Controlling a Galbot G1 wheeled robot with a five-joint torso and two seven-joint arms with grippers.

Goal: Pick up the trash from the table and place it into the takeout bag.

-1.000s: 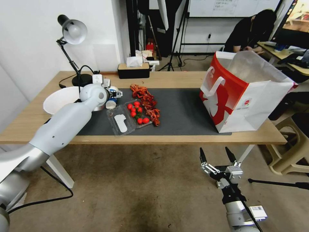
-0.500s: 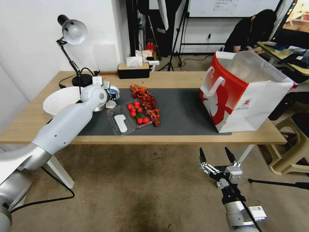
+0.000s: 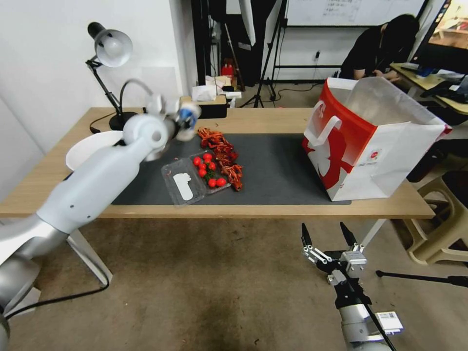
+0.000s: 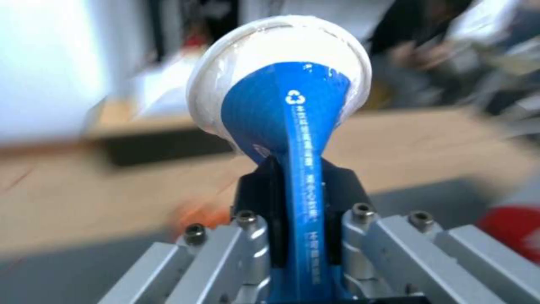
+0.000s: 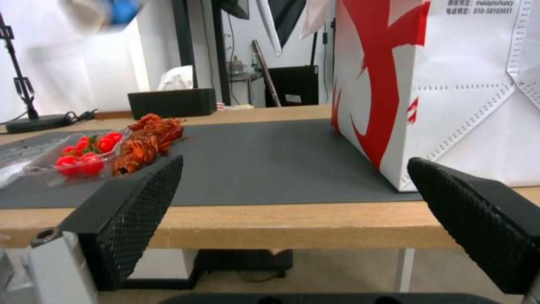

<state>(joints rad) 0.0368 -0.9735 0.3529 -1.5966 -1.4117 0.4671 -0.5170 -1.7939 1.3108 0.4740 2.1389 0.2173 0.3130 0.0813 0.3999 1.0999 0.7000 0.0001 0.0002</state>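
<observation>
- Left pincer [image 4: 298, 236] clamped on the blue-and-white paper cup [image 4: 284, 101], squashed flat at its base and held in the air above the surface [image 3: 273, 119], left of centre.
- Takeout bag [image 3: 370, 141] stands open at the right end — well apart from the cup, so the drop is not yet made.
- Right pincer [image 3: 327, 235] idle below the surface edge, fingers apart.
- Red crayfish and a clear plastic box with tomatoes still on the surface — likely not the last item.

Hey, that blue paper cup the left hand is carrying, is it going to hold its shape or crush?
The blue-and-white paper cup looks already pinched flat between the left hand's fingers, so it is probably soft and thin-walled. Its rim still flares round, suggesting some spring. It likely weighs little, so a firm squeeze seems unneeded.
</observation>
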